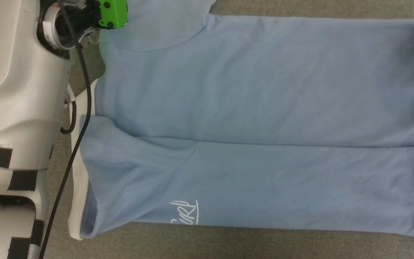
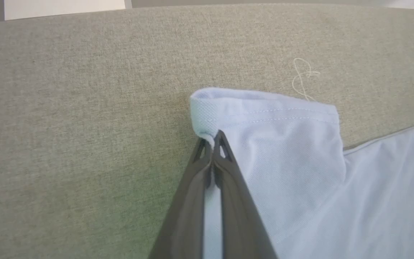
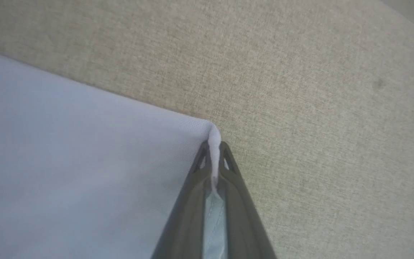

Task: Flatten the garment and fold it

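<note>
Light blue garment (image 1: 257, 118) long axis left-right; neck left, hem right

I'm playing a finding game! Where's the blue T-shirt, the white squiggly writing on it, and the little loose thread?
Light blue soft knit T-shirt (image 1: 264, 90): head view, on its flat middle.
White script logo (image 1: 184, 213): head view, on its letters.
Thin pale loose thread (image 2: 302, 75): left wrist view, on its loop.

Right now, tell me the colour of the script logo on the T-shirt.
White script logo on the light blue T-shirt; the head view shows it best.
</note>
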Available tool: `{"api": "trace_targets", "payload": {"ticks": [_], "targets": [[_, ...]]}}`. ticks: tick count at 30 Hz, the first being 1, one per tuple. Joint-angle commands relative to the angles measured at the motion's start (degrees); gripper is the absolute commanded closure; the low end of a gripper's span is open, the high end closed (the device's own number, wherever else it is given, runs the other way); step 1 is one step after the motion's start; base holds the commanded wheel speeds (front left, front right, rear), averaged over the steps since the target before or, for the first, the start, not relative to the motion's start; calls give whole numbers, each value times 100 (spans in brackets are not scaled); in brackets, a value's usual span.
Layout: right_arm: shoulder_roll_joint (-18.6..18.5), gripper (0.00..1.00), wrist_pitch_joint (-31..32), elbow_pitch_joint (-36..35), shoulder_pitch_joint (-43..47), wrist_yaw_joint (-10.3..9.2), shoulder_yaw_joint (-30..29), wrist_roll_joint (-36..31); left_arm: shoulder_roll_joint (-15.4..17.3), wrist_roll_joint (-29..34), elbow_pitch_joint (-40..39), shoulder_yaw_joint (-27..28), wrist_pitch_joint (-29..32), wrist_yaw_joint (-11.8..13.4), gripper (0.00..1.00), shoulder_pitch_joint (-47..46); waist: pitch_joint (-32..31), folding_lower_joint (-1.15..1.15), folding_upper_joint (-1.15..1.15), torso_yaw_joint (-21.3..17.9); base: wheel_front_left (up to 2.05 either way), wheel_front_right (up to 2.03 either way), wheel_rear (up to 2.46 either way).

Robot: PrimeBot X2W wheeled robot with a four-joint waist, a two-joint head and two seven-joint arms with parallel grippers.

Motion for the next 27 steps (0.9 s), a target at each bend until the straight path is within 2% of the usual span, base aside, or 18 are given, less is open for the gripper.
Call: {"api": "trace_targets", "payload": {"ticks": [1, 8, 13, 20, 21, 27], "targets": [[7, 100, -146, 15, 123, -8, -23, 40, 68, -96, -75, 54, -79, -57, 100, 111, -316, 0, 0, 0, 0, 0, 0], [-6, 100, -761, -23, 558, -8, -132, 232, 293, -335, -634, 193, -334, -208, 100, 709, -1143, 0, 0, 23, 0, 0, 0], [16, 100, -987, -52, 1218, -8, -253, 434, 509, -510, -1264, 304, -402, -174, 100, 1558, -1730, 0, 0, 61, 0, 0, 0], [102, 100, -1156, -66, 2230, -8, -401, 608, 738, -769, -2106, 611, -553, 169, 100, 3048, -2255, 0, 0, 86, 0, 0, 0], [171, 100, -1212, -72, 2610, -8, -451, 661, 789, -888, -2492, 778, -663, 353, 100, 3760, -2354, 0, 0, 77, 0, 0, 0], [267, 100, -1319, -36, 3137, -8, -570, 695, 760, -1084, -2989, 1027, -865, 685, 100, 4987, -2318, 0, 0, 116, 0, 0, 0]]}}
